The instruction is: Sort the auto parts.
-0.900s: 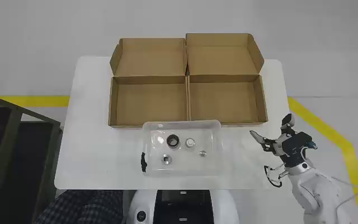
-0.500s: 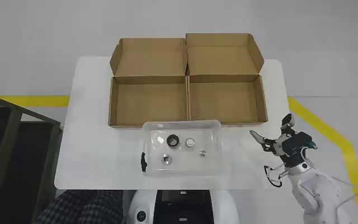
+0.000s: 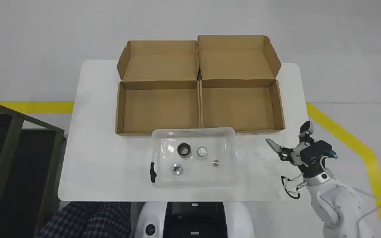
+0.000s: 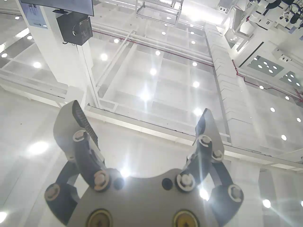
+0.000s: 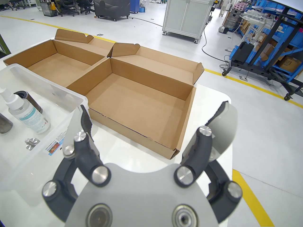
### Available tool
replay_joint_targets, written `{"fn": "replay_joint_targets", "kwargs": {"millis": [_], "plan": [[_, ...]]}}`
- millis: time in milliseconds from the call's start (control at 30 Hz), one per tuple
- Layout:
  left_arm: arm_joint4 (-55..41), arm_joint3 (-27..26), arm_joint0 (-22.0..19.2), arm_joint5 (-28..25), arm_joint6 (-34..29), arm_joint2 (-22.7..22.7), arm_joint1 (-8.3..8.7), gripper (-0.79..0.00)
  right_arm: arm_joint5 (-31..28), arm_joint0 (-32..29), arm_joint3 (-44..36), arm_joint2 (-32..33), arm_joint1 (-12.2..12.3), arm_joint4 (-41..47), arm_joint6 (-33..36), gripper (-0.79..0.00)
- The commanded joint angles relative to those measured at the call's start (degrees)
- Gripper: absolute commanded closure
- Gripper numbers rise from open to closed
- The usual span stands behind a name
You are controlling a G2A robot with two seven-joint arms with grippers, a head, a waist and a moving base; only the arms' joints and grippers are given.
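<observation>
The right claw (image 3: pixel 288 135) hovers spread and empty near the table's (image 3: pixel 101 149) right edge, right of the clear bin (image 3: pixel 191 131) of parts. The left claw (image 4: pixel 140 108) is spread too, pointing up.

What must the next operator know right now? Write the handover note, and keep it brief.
Left pincer: open, empty, pointing up at the ceiling.
Right pincer: open, empty, beside the bin, not touching it.
In the bin: dark cylinder, bottle, grey cylinder, small fitting.
Open and empty: the box nearest the right pincer, and the other box.
Done: nothing sorted yet.
Left: all four items to move from the bin to the boxes.
</observation>
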Motion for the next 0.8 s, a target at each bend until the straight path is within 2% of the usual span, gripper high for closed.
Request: {"fn": "replay_joint_targets", "kwargs": {"millis": [0, 200, 433, 567, 767], "plan": [[0.0, 0.0, 0.0, 0.0, 0.0, 0.0, 0.0, -0.784, 0.0, 0.0, 0.0, 0.0, 0.0, 0.0, 0.0, -0.785], [0.0, 0.0, 0.0, 0.0, 0.0, 0.0, 0.0, -0.785, -0.07, 0.11, -0.03, -0.2, 0.01, -0.23, 0.52, -0.785], [0.0, 0.0, 0.0, 0.0, 0.0, 0.0, 0.0, -0.785, -4.14, 3.28, 0.82, -1.74, 0.39, -0.85, 3.13, -0.785], [0.0, 0.0, 0.0, 0.0, 0.0, 0.0, 0.0, -0.785, -6.95, 4.88, 1.0, -3.3, 0.57, -0.62, 4.77, -0.785], [0.0, 0.0, 0.0, 0.0, 0.0, 0.0, 0.0, -0.785, -14.65, 7.29, 0.19, -6.49, 1.08, -1.66, 7.56, -0.785]]}}
